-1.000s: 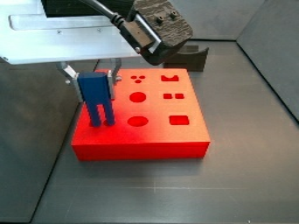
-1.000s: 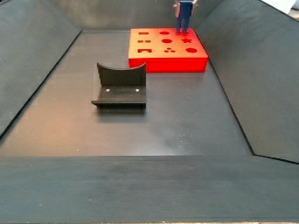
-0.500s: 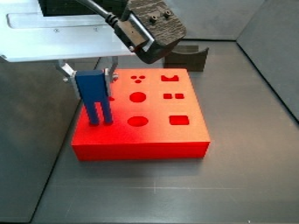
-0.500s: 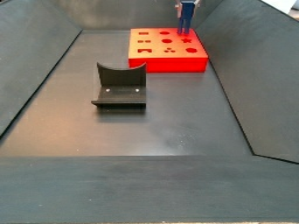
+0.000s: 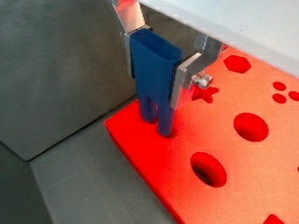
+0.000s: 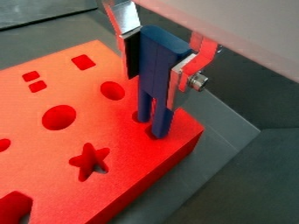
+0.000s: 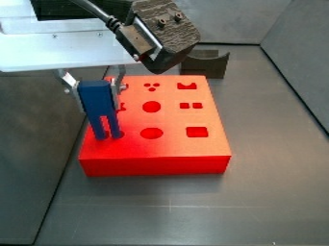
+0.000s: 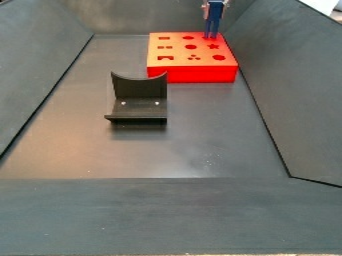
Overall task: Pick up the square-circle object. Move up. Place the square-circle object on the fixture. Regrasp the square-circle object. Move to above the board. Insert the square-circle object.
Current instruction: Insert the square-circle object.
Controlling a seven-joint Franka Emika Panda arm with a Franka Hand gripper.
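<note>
The square-circle object (image 7: pixel 98 104) is a blue block with two legs. It stands nearly upright, slightly tilted, over the left edge of the red board (image 7: pixel 174 154). My gripper (image 7: pixel 92 88) is shut on its upper part. In both wrist views the silver fingers (image 5: pixel 187 72) (image 6: pixel 184 70) press on the block (image 5: pixel 152 98) (image 6: pixel 149 98) from both sides. Its leg tips reach the board's top (image 6: pixel 59 149) near a corner; I cannot tell how deep they go. The fixture (image 8: pixel 138 98) stands empty on the floor, away from the board (image 8: pixel 174 72).
The board has star, round and square holes across its top (image 5: pixel 251 166). The fixture also shows behind the board in a side view (image 7: pixel 209 61). Sloping dark walls (image 8: pixel 40 100) enclose the grey floor. The arm's dark wrist (image 7: pixel 161 34) hangs over the board's back.
The gripper and the blue block have shifted a little to the left and the block now tilts slightly. The grip is unchanged.
</note>
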